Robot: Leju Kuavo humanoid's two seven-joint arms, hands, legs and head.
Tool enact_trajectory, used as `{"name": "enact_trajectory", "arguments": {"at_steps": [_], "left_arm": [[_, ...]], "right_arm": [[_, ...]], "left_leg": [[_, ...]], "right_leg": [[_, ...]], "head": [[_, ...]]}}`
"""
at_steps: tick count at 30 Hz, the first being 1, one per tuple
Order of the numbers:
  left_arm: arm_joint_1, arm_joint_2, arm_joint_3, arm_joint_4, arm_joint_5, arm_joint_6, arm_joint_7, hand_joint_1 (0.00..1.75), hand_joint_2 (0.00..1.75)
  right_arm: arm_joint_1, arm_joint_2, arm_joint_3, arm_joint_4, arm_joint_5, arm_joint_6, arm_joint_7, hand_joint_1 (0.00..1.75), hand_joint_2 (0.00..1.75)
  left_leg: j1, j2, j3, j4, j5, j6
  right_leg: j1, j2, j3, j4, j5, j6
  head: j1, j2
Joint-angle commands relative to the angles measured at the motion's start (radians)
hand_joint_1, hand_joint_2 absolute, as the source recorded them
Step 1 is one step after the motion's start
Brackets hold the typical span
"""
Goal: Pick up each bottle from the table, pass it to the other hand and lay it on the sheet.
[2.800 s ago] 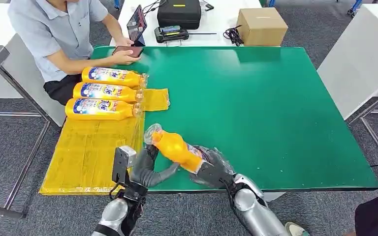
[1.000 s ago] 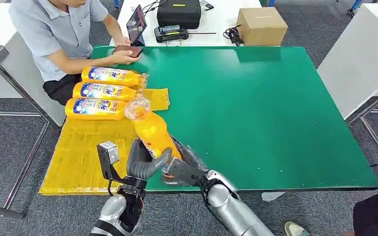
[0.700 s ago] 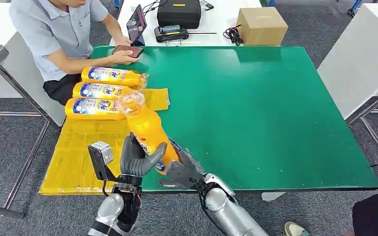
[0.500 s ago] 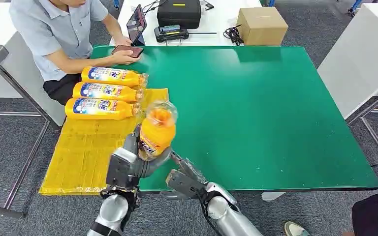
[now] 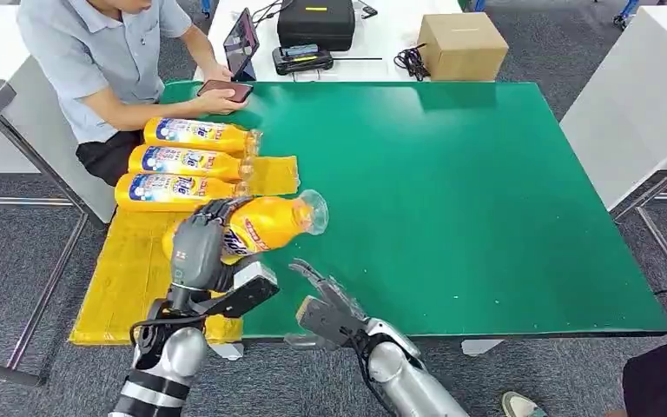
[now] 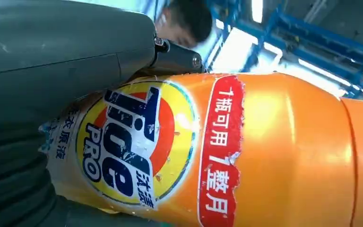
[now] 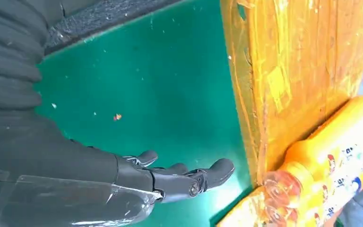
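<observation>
The left hand [image 5: 198,248] grips the orange bottle [image 5: 260,224] around its labelled body, fingers [image 5: 213,208] wrapped over the top. The bottle now lies close to horizontal above the right edge of the yellow sheet [image 5: 139,269], its clear cap end [image 5: 313,211] pointing right over the green desk [image 5: 452,200]. Half a second earlier the bottle stood nearly upright in this hand, farther right.

The right hand [image 5: 326,308] has let go and holds nothing; its fingers [image 7: 179,177] are spread apart, low over the desk's near edge. One second earlier both hands held the bottle.

Three bottles [image 5: 182,162] lie side by side on the far end of the sheet, unchanged. A seated person [image 5: 95,61] rests a hand on a phone [image 5: 225,89] at the desk's far left corner.
</observation>
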State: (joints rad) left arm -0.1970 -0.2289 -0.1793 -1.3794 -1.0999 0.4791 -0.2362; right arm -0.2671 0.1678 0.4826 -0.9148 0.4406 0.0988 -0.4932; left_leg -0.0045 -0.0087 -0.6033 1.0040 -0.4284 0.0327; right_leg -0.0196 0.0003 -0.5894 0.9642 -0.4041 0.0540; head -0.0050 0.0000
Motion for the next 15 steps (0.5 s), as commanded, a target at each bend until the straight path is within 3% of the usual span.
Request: {"name": "enact_trajectory", "arguments": {"at_steps": [1,3,8,11,15], "left_arm": [[-0.127,0.094,0.017,0.249,-0.243,0.02,0.119,1.75,1.75],[-0.169,0.11,0.011,0.348,-0.25,-0.013,0.136,1.75,1.75],[-0.183,0.112,0.013,0.377,-0.252,-0.004,0.138,1.75,1.75],[-0.219,0.124,0.006,0.447,-0.273,-0.084,0.167,1.69,1.75],[-0.27,0.115,0.055,0.531,-0.205,-0.087,0.142,1.75,1.75]], "right_arm": [[-0.075,0.003,0.015,0.096,-0.019,0.019,-0.017,0.0,1.75],[-0.084,0.002,0.022,0.103,-0.024,0.022,-0.022,0.0,1.75],[-0.085,0.001,0.023,0.103,-0.026,0.022,-0.023,0.0,1.75],[-0.087,-0.003,0.03,0.095,-0.03,0.026,-0.03,0.0,1.75],[-0.093,0.001,0.04,0.084,-0.032,0.038,-0.029,0.0,1.75]], "left_leg": [[0.001,0.001,0.007,-0.001,-0.002,-0.003],[0.0,0.001,0.004,-0.001,-0.001,-0.002],[0.001,0.001,0.006,0.0,-0.001,-0.003],[0.001,0.001,0.004,0.0,-0.001,-0.002],[0.002,0.002,0.007,0.002,-0.003,-0.003]], "right_leg": [[0.001,0.001,0.006,-0.001,-0.002,-0.003],[0.0,0.001,0.003,-0.001,-0.001,-0.002],[0.002,0.0,0.006,0.0,-0.001,-0.004],[0.001,0.0,0.004,0.0,-0.001,-0.003],[0.002,0.001,0.006,0.001,-0.003,-0.004]], "head": [[0.0,0.0],[0.0,0.0],[0.0,0.0],[0.0,0.0],[0.0,0.0]]}}
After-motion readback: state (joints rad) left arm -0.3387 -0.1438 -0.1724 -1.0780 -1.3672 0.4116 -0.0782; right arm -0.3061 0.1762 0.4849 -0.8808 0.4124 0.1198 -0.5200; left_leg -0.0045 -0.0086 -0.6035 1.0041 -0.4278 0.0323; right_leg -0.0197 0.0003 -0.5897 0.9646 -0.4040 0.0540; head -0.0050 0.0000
